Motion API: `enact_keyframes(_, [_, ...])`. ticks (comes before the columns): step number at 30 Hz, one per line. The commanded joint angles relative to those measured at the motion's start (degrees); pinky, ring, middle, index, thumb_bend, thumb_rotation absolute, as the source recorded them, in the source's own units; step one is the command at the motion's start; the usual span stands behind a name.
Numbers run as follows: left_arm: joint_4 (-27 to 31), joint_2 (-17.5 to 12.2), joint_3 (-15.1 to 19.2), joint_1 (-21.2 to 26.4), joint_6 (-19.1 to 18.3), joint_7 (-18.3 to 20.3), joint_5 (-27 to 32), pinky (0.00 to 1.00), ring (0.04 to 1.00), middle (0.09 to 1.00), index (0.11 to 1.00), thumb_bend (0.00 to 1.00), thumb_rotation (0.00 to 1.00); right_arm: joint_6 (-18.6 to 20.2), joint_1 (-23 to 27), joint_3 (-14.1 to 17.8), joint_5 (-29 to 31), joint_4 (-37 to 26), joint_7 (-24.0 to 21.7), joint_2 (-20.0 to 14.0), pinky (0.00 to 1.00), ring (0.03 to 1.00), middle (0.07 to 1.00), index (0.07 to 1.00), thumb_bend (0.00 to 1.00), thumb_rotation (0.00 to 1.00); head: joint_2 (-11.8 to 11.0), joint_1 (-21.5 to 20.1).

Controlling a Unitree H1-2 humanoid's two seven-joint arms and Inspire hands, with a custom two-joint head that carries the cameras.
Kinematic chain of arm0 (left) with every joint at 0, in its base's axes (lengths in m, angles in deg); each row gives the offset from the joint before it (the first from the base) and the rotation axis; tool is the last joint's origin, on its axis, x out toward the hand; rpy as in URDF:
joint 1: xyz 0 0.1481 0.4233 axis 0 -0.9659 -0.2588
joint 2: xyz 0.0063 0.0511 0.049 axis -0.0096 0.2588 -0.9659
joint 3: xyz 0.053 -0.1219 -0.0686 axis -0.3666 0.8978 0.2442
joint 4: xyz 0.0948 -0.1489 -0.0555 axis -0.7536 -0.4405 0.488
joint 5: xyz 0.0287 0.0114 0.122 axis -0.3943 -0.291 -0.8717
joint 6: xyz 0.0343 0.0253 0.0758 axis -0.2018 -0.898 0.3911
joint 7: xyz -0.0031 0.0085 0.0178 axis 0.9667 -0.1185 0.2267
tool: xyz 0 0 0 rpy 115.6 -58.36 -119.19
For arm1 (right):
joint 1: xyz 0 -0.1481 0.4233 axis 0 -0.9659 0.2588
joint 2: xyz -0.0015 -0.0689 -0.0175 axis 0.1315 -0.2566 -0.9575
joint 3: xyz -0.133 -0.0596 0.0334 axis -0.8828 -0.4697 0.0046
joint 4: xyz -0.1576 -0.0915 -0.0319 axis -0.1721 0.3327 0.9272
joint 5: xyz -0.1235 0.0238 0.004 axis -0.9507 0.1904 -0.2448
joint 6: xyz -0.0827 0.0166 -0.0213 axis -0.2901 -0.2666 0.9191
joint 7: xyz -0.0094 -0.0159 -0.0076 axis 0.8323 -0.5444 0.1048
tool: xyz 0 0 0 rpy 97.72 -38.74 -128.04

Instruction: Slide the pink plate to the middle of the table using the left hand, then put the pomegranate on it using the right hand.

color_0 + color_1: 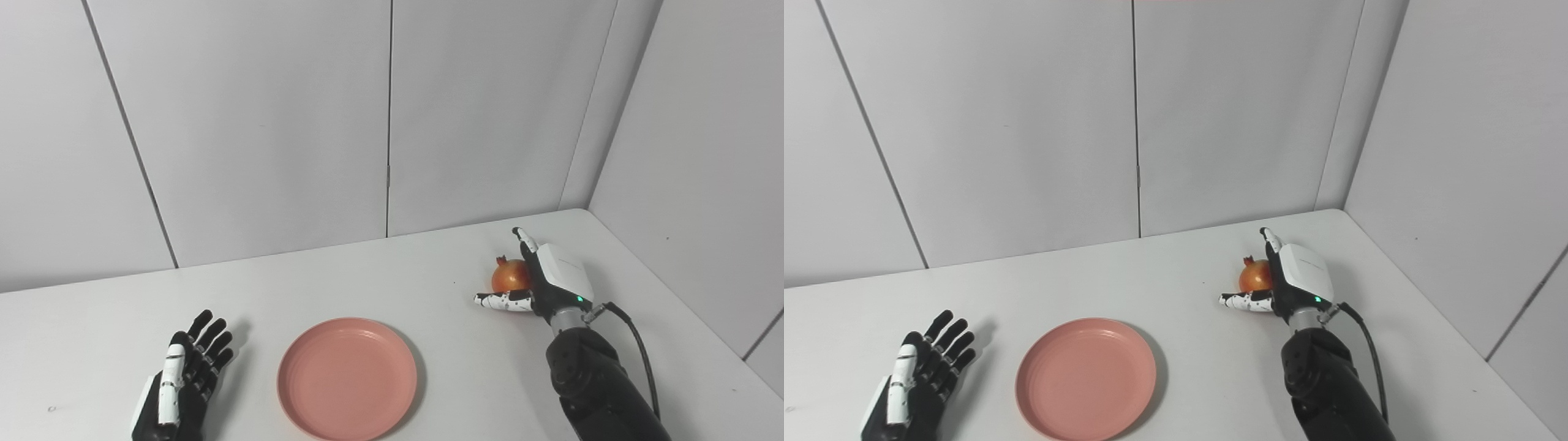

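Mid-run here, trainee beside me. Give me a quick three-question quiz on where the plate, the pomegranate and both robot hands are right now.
1. True or false: the pomegranate already lies on the pink plate.
2. Which robot hand is at the pomegranate? A) left robot hand B) right robot hand C) neither
3. Fill in: the left robot hand rests open on the table, apart from the plate, on the plate's ____ side.

Key:
1. False; it sits on the table towards the far right corner, away from the plate.
2. B; thumb and fingers are spread around the fruit, not visibly closed on it.
3. Left.
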Motion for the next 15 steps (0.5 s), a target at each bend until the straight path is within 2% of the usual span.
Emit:
enact_keyframes(1, [0.29,-0.25,-0.08,0.34,-0.85,-0.36,-0.09,0.93,0.911,0.907,0.882,0.38,1.00,0.40,2.93,0.28,0.10,-0.43,0.80,-1.73,0.78,0.881,0.919,0.934,1.00,0.41,0.11,0.05])
enact_keyframes(15, [-0.01,-0.67,-0.04,0.27,-0.71,0.54,0.63,0.94,0.921,0.917,0.888,0.39,1.00,1.36,3.63,0.43,0.07,1.61,2.96,-1.77,0.75,0.860,0.905,0.914,0.98,0.38,0.56,0.08])
